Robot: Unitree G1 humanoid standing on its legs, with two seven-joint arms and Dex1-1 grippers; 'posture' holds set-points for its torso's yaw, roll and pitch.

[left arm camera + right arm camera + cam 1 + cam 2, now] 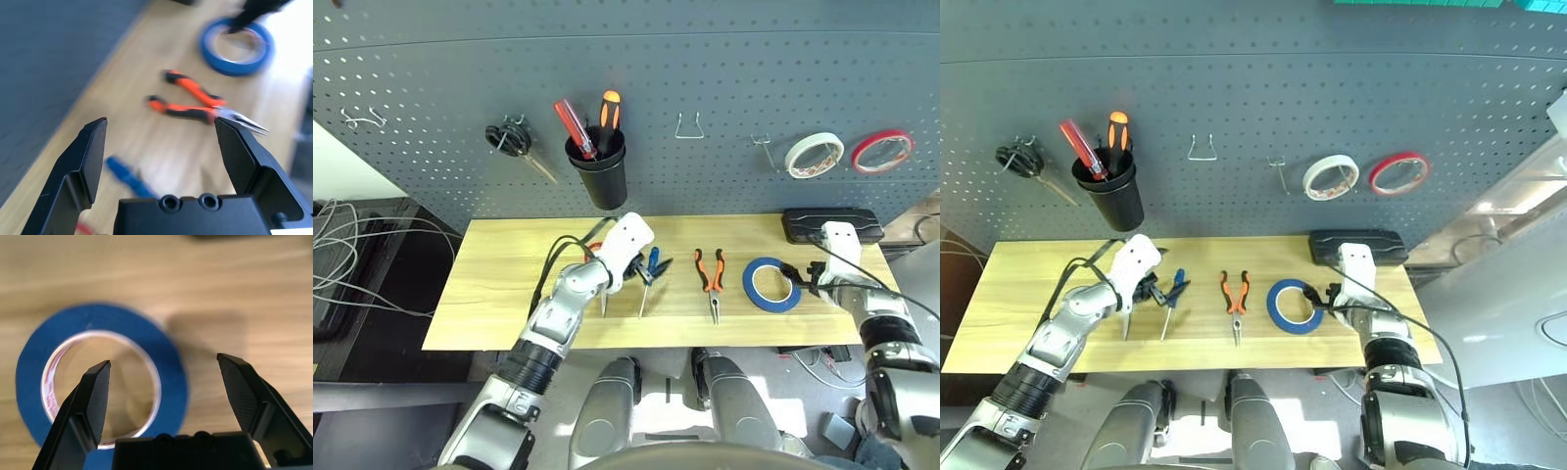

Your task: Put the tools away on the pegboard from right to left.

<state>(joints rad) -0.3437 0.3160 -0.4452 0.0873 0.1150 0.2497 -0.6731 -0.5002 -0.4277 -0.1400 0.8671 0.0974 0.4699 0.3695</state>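
A blue tape roll (pixel 771 285) lies flat at the right of the wooden table (pixel 499 294). My right gripper (pixel 798 276) is open at its right side. In the right wrist view the gripper (pixel 164 367) straddles the roll's rim (pixel 173 382), one finger over the hole and one outside. Orange-and-black pliers (pixel 711 274) lie left of the roll. Further left is a small blue-handled screwdriver (pixel 651 264). My left gripper (pixel 642 270) hovers open over it. The red-handled scissors (pixel 604 302) lie partly hidden under that hand. The pegboard (pixel 705 59) stands behind the table.
On the pegboard hang black-handled scissors (pixel 512 139), a black cup (pixel 599 168) holding two screwdrivers, a white tape roll (pixel 814 154) and a red tape roll (pixel 881 150). Bare hooks (pixel 688 125) sit between cup and tapes. A black case (pixel 832 223) lies at the table's back right.
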